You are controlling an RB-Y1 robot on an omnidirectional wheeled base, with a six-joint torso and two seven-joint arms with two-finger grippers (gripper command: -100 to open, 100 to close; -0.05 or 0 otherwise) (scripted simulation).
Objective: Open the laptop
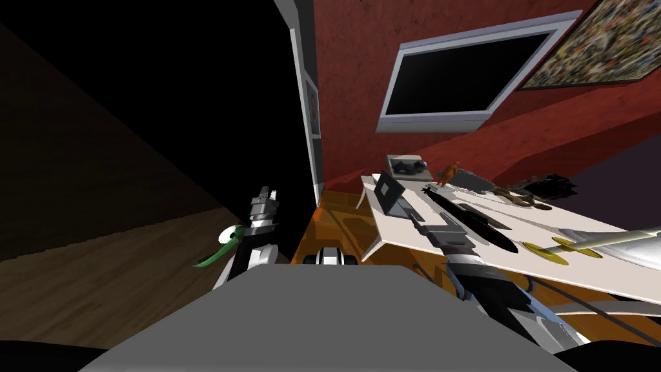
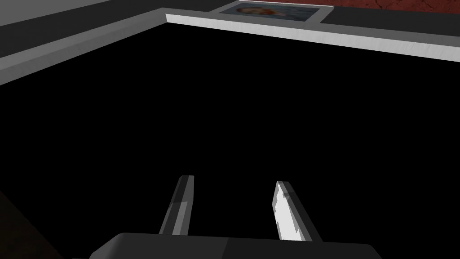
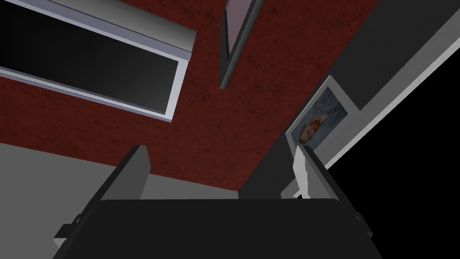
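Near the laptop [image 1: 389,192], the right tool [image 3: 221,150] stands spread.

My left gripper [image 2: 233,180] hangs low at my left side, its 2 thin light grey fingers [image 2: 286,213] parted, holding nothing. My right gripper [image 3: 220,155] reaches forward, its 2 fingers spread wide, holding nothing.

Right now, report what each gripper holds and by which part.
Nothing is held. The fingers of the left gripper stand open with nothing between them; so do those of the right gripper.
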